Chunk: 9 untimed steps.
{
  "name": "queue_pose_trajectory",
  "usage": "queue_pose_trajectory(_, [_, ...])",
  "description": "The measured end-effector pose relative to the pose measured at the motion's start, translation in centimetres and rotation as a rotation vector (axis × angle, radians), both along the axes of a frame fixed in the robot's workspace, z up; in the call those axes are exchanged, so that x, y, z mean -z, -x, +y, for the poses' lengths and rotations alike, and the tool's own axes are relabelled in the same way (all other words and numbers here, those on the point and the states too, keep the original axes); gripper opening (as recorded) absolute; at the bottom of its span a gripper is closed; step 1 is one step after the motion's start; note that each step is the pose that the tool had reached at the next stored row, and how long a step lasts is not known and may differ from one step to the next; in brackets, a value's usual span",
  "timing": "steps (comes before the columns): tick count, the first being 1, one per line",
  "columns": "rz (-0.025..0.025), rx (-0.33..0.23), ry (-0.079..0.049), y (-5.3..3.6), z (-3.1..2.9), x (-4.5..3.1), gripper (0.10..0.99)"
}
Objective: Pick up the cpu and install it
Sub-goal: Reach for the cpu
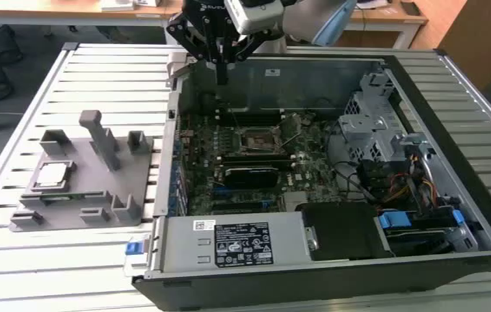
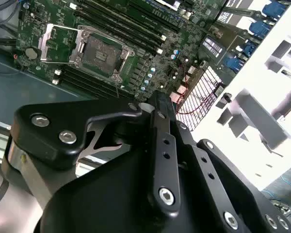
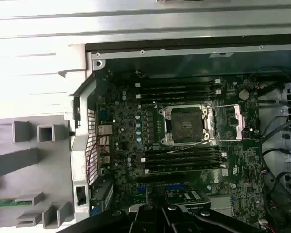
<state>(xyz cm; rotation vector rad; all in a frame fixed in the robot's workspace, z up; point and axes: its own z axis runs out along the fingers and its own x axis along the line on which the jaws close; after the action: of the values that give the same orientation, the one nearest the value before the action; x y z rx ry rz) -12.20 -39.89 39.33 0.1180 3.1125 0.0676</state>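
Since the gripper (image 1: 221,80) hung over the back corner of the open computer case (image 1: 315,286), its fingers pressed together with nothing between them, the cpu (image 1: 53,175) lay well apart from it. In the exterior view it sat farthest to the left, lying flat in a recess of the grey holder (image 1: 32,218) on the slatted table (image 1: 106,78). It was a small square chip with a pale silvery metal top and a thin darker edge showing round it. Any marking on that top was too small to make out. In the first wrist view a narrow green memory stick (image 3: 5,202) lay in a slot of the same holder.

Further right, inside the case, the motherboard (image 1: 201,149) carried the socket (image 1: 258,140) near its middle. In both wrist views the socket (image 3: 185,124) had its metal load plate swung open beside it. Towards the near edge, the power supply (image 1: 180,250) bore a large black label (image 1: 243,245) packed with white print and symbols — with a smaller barcode sticker (image 1: 203,225) just to the left of it. Another white sticker (image 1: 271,71) sat on the case's far wall. None of this print could be read. At the exterior view's right stood the silver drive cage (image 1: 371,123), and nearer the front some blue clips (image 1: 398,219) showed among the cables.
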Motion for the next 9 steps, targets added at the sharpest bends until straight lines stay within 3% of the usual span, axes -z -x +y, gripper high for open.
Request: queue_pose_trajectory(9, [0.0,0.0,0.0,0.2,0.0,0.0,0.106])
